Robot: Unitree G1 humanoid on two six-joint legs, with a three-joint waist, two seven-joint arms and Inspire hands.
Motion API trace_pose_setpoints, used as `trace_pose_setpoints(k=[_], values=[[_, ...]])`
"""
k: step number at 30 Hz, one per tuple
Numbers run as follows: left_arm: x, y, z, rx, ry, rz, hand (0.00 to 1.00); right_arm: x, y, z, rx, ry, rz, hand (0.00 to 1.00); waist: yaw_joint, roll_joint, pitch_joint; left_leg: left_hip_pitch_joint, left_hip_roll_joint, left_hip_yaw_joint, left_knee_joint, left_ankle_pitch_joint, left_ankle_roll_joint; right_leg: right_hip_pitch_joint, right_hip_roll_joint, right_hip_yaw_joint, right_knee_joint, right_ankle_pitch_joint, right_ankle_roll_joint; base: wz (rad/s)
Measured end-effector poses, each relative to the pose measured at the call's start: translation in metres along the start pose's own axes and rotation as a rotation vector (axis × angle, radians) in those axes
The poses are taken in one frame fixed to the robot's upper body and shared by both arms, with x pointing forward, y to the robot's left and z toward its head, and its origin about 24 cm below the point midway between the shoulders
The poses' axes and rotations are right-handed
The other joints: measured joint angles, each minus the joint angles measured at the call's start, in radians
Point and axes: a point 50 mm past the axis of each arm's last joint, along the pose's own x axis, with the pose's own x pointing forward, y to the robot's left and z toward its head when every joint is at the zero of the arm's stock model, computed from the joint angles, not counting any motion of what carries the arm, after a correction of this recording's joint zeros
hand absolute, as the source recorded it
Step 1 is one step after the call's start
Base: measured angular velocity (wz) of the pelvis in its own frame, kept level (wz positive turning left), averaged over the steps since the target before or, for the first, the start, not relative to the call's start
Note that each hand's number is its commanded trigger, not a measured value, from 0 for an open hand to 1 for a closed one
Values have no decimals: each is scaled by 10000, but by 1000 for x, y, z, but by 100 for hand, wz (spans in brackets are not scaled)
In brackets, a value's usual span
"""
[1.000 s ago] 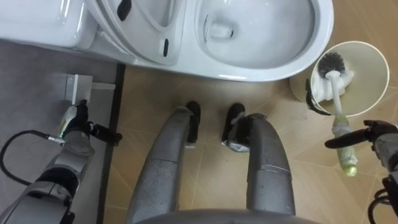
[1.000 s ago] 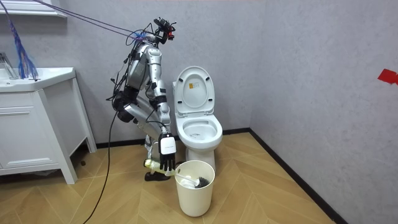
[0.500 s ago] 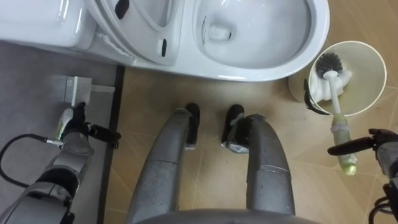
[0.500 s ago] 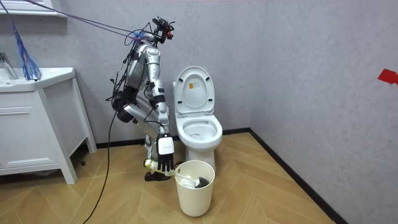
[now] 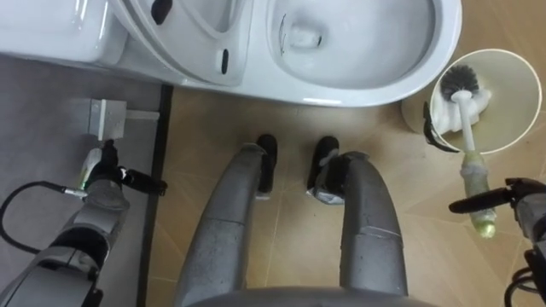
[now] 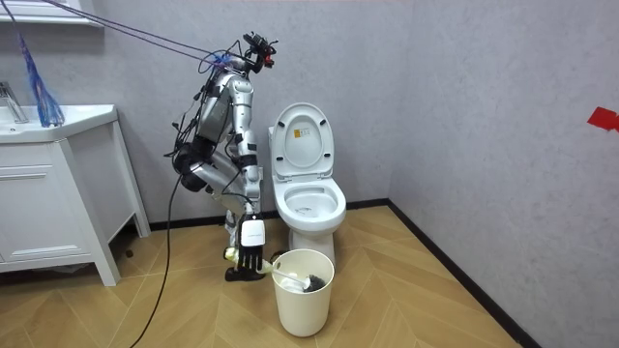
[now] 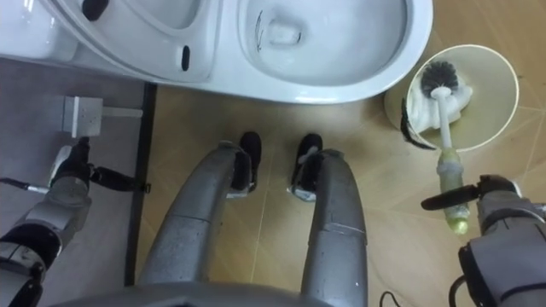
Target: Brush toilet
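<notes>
The right hand (image 5: 532, 210) has dropped lower beside the bin (image 5: 517, 119), fingers straight, one apparently lying across the toilet brush (image 5: 467, 128) handle, so the grasp remains undone.

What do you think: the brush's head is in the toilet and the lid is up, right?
Not quite. The brush has its head in the bin beside the toilet, not in the toilet; the left eye view shows it. The lid is up, as you said.

Bright, even room light, soft shadows on the floor (image 5: 205, 128), faint sheen on the toilet bowl (image 5: 384, 51).
</notes>
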Motion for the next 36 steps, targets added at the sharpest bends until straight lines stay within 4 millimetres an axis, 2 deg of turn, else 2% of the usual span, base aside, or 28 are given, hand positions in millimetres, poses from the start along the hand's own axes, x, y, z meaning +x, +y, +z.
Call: trace_pose_setpoints(k=[5, 7, 9, 15, 16, 17, 18, 21, 22, 23, 25, 30, 36], values=[[0, -1, 1, 0, -19, -175, 0, -2, 5, 15, 461, -329, 193, 0, 6, 21, 18, -456, -19, -20, 597, -251, -54, -430, -27, -10, 560, -224, -66, 0], [1, 0, 8, -43, -182, -257, 0, -2, 5, 20, 854, -437, 264, 0, -14, 23, 29, -722, -63, -66, 881, -301, -70, -688, -179, -72, 921, -397, -108, 17], [2, 1, 13, -91, -301, -229, 0, -2, 5, 21, 1171, -441, 311, 0, -4, 35, 38, -914, -156, -108, 1113, -360, -81, -865, -201, -64, 1157, -492, -95, 14], [3, 2, 19, -183, -634, -213, 0, -2, 6, 21, 1633, -393, 402, 0, -30, 62, 95, -1307, -182, -117, 1822, -635, -49, -1221, -332, -71, 1872, -794, -106, 3], [3, 2, 20, -180, -673, -218, 0, -3, 6, 21, 1692, -391, 438, 11, -27, 57, 122, -1338, -183, -99, 1957, -711, -36, -1252, -358, -60, 2012, -868, -104, 0], [2, 1, 20, -148, -688, -234, 0, -2, 6, 20, 1733, -386, 450, 51, -25, 57, 122, -1362, -176, -85, 2030, -747, -25, -1277, -360, -41, 2079, -905, -86, 0], [2, 0, 20, -55, -724, -278, 0, -3, 6, 21, 1799, -387, 462, 100, -19, 60, 124, -1421, -168, -53, 2151, -808, -10, -1360, -356, 17, 2209, -962, -54, -4], [2, -1, 20, -45, -720, -291, 0, -3, 6, 21, 1960, -416, 510, 100, -13, 87, 146, -1576, -161, 7, 2468, -979, 41, -1525, -369, 76, 2501, -1086, -25, -5], [2, -1, 21, -45, -726, -290, 0, -3, 5, 22, 1967, -450, 484, 100, -10, 135, 187, -1627, -167, 17, 2579, -1039, 63, -1559, -374, 75, 2588, -1122, -15, -3], [2, -1, 20, -39, -713, -291, 0, -3, 5, 22, 1959, -462, 474, 100, -23, 147, 196, -1644, -167, 26, 2620, -1061, 72, -1578, -394, 86, 2640, -1150, -8, 0], [2, -1, 20, -24, -699, -297, 0, -2, 0, 21, 1923, -469, 374, 100, -14, 158, 199, -1727, -176, 120, 2756, -1159, 135, -1705, -507, 110, 2824, -1230, -25, 0], [2, -2, 20, -3, -644, -562, 0, -2, -2, 20, 1942, -459, 562, 100, 18, 220, 202, -1779, -191, 236, 2831, -1242, 213, -1818, -514, 229, 2953, -1320, 41, -1], [2, -4, 20, 4, -646, -950, 0, -2, -5, 12, 1996, -154, 599, 100, 18, 310, 188, -1781, -197, 323, 3233, -1523, 290, -1865, -523, 360, 3391, -1608, 99, -1]])
